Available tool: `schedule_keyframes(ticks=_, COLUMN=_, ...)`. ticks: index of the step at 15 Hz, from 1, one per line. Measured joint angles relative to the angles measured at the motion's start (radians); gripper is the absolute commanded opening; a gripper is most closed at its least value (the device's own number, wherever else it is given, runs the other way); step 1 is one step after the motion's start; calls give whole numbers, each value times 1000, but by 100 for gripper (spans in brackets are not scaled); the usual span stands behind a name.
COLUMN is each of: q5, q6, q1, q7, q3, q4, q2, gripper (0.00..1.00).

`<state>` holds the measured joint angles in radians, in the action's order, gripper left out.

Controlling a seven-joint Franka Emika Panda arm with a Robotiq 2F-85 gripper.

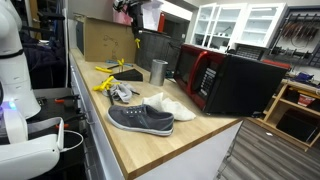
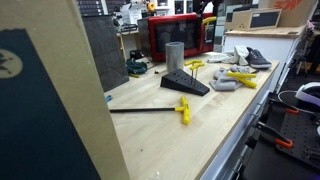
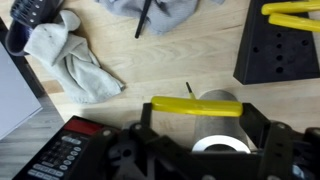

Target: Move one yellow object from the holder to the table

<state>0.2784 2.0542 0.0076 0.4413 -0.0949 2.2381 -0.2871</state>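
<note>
In the wrist view my gripper (image 3: 200,110) is shut on the yellow handle of a screwdriver-like tool (image 3: 195,106), held crosswise between the fingers above the shiny metal cup (image 3: 222,125). The black holder (image 3: 280,45) lies at the upper right with more yellow tools (image 3: 295,14) on it. In both exterior views the holder (image 1: 128,74) (image 2: 185,85) sits on the wooden table (image 1: 190,140) (image 2: 170,140) beside the cup (image 1: 158,71) (image 2: 174,55). In an exterior view my gripper (image 1: 131,18) hangs high above the holder.
A yellow-handled tool (image 2: 183,108) with a long black shaft lies on the table, with other yellow tools (image 1: 103,85) (image 2: 240,78) nearby. A grey shoe (image 1: 140,119) and a white sock (image 1: 172,105) (image 3: 75,60) lie close by. A red-and-black microwave (image 1: 230,80) (image 2: 180,35) stands behind the cup.
</note>
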Motion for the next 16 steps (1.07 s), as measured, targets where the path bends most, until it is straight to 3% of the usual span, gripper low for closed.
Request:
schedule_keyframes(ticks=8, q5=218, q6=0, q1=-59, q7=61, q3=-8, q4=210, q2=-70, gripper=62)
schedule_keyframes(ticks=16, q5=467, q6=22, q1=-36, q7=151, q3=-101, q4=381, q2=-74, gripper=62)
